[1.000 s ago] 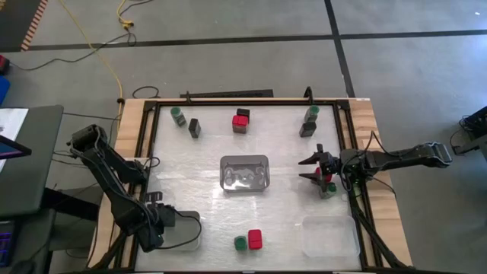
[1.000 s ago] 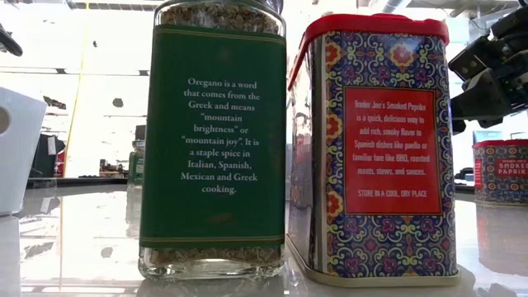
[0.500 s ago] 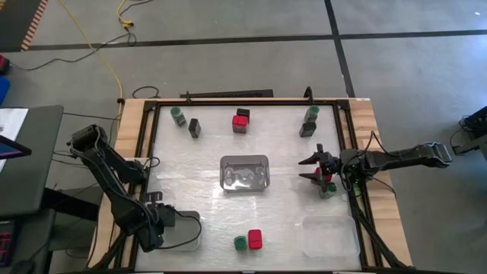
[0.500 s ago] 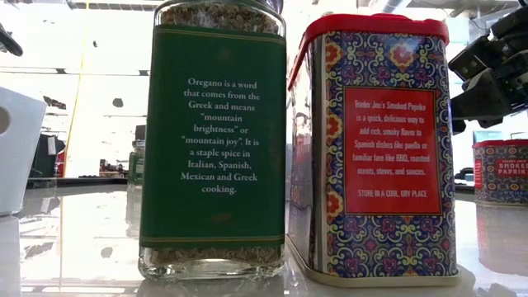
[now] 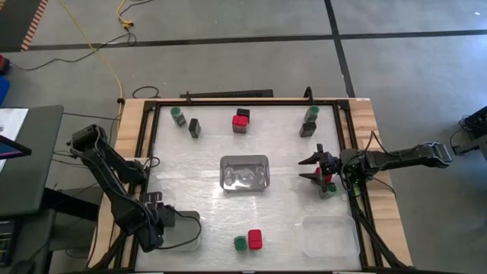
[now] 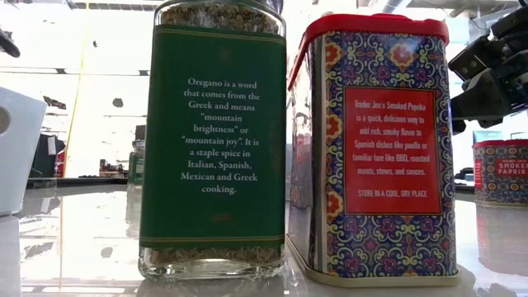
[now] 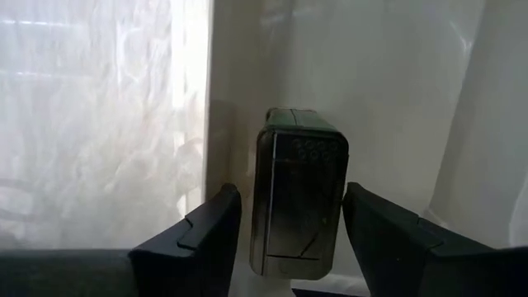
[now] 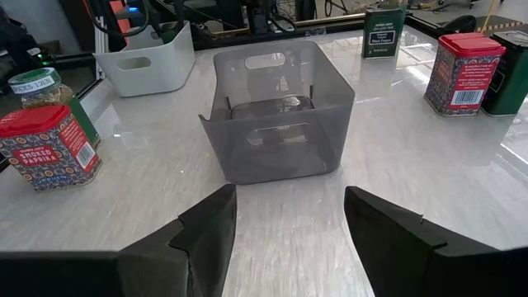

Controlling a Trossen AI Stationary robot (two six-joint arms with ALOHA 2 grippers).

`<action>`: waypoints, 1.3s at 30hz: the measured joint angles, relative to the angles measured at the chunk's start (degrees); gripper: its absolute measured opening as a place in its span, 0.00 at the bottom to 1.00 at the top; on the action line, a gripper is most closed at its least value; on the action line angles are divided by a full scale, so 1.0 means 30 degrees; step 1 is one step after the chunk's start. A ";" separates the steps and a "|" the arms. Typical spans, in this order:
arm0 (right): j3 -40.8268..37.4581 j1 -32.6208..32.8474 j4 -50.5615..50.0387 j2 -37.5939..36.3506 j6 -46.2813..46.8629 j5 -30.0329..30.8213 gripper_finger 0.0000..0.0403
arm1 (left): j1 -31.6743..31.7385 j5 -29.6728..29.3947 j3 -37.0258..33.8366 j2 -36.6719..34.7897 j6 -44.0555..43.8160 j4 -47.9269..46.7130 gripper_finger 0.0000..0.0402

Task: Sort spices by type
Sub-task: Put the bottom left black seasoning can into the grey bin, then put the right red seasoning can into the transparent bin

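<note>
My left gripper (image 7: 292,239) hangs pointing down inside the white bin (image 5: 183,228) at the table's near left. It is open, with a dark spice tin (image 7: 297,202) between its fingers and a narrow gap showing on one side. My right gripper (image 5: 313,171) waits open and level at the table's right side, above a red tin and a green jar (image 5: 326,186). Other spices stand upright on the table. A green jar (image 5: 240,243) and a red tin (image 5: 255,240) are near the front edge. More spices, including a red tin (image 5: 240,122), stand along the far edge.
A grey see-through bin (image 5: 244,173) stands mid-table, straight ahead of my right gripper (image 8: 289,239). A clear bin (image 5: 329,236) sits at the near right. In the low view the oregano jar (image 6: 213,140) and the paprika tin (image 6: 375,148) fill the foreground.
</note>
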 joint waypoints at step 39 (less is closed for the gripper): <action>-0.0004 -0.0002 0.0000 -0.0004 0.0000 0.0000 0.63 | 0.1106 -1.0811 0.0007 -0.5719 0.2702 0.0526 0.50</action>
